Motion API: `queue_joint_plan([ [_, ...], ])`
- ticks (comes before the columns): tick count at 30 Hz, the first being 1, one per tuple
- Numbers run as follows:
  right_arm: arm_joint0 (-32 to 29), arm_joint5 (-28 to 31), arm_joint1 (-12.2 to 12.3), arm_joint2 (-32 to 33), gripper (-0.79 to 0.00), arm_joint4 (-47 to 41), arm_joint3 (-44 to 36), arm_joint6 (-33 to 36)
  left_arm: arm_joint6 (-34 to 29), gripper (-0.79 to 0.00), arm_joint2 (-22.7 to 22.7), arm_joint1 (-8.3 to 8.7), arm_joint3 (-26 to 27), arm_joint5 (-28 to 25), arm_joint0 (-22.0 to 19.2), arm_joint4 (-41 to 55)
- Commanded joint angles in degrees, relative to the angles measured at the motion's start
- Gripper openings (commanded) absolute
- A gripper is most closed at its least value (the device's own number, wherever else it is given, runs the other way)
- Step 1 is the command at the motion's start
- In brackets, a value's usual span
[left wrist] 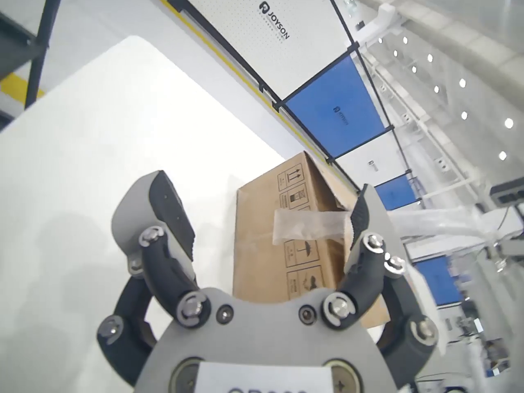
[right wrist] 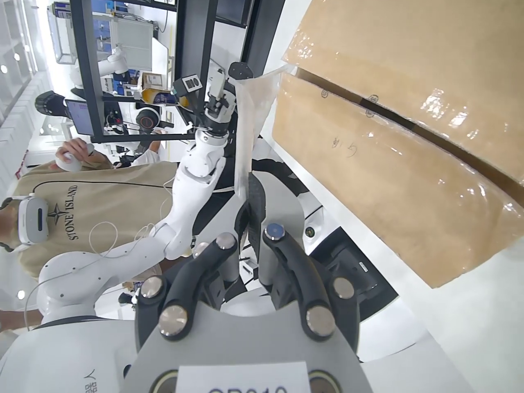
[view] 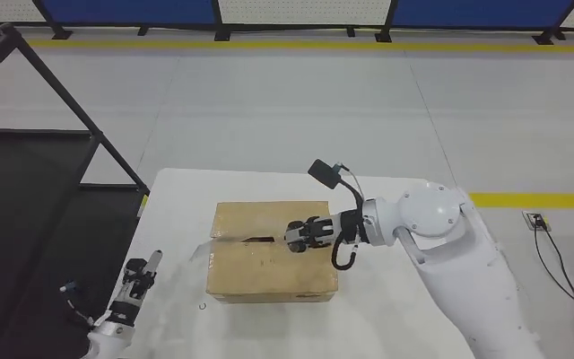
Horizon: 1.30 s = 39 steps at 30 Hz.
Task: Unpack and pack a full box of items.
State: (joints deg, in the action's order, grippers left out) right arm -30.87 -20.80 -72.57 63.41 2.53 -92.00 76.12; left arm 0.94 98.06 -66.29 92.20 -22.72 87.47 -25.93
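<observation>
I counted one cardboard box point(view: 269, 269) on one white worktop point(view: 179, 202), and the box top was made of two flaps point(view: 260, 220). One strip of clear tape point(right wrist: 247, 124) trailed off it. There were two pincers, the left pincer point(left wrist: 264, 190) and the right pincer point(right wrist: 250, 190).

**Cardboard box with its tape partly peeled**

Brown cardboard box point(view: 272, 265) lying flat near the middle of the white counter point(view: 179, 206), top flaps down with a dark seam point(right wrist: 409, 120) between them. A clear tape strip point(right wrist: 245, 124) lifts off one end of the box, its free end pinched in the right pincer point(right wrist: 251, 206)
</observation>
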Motion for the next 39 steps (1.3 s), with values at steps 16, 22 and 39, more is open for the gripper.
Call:
queue_joint_plan([
  [16, 1.8, 0.2, 0.2, -0.1, -0.785, -9.8, 4.7, 1.9, 20.2, 0.000, -5.3, 0.61, -11.3, -2.0, -6.8, -45.0],
  [22, 1.3, 0.6, 0.2, -0.2, -0.785, -9.9, 4.6, 1.0, 20.2, 0.000, -5.3, 0.61, -11.3, -2.0, -6.8, -45.0],
  [39, 3.0, -0.5, 0.4, -1.5, -0.785, -22.3, 8.5, 5.1, 26.1, 0.000, -11.3, -0.18, -13.4, 4.8, -10.6, -53.2],
])
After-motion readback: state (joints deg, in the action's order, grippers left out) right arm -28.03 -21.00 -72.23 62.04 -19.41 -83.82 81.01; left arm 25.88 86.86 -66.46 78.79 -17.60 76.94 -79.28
